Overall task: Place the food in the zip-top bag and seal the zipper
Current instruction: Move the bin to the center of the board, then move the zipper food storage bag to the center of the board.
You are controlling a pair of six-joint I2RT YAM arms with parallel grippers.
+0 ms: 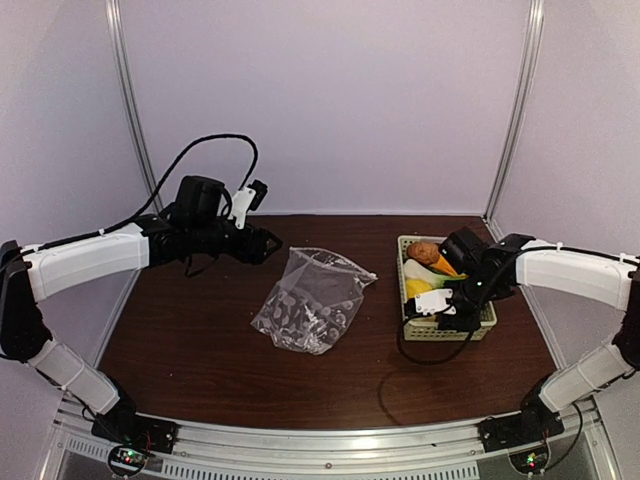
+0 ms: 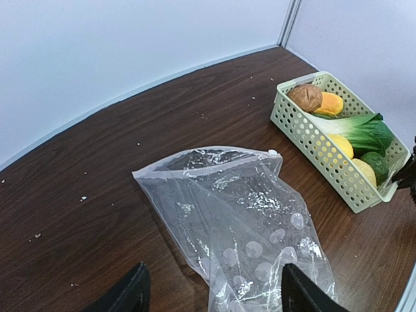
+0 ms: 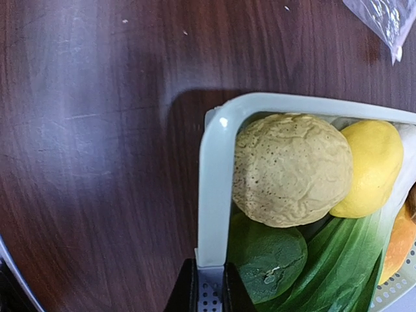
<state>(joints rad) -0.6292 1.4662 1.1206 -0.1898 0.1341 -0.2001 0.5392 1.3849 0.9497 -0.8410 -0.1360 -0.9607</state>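
The clear crinkly zip-top bag (image 1: 310, 298) lies flat mid-table, empty, with its mouth edge at the far side (image 2: 208, 156). My left gripper (image 2: 214, 278) is open and empty, hovering high, level with the bag's far end; it is left of the bag in the top view (image 1: 268, 243). The food sits in the pale green basket (image 2: 312, 140): brown round one (image 2: 305, 96), orange piece (image 2: 330, 104), bok choy (image 2: 364, 130), lemons (image 2: 341, 144), a dark green piece (image 3: 270, 260). My right gripper (image 3: 211, 289) is shut on the basket's rim (image 3: 213, 188) at its near end.
The basket (image 1: 487, 325) stands at the right of the brown table. White walls with metal posts close off the back and sides. A corner of the bag (image 3: 390, 19) shows in the right wrist view. Crumbs dot the table.
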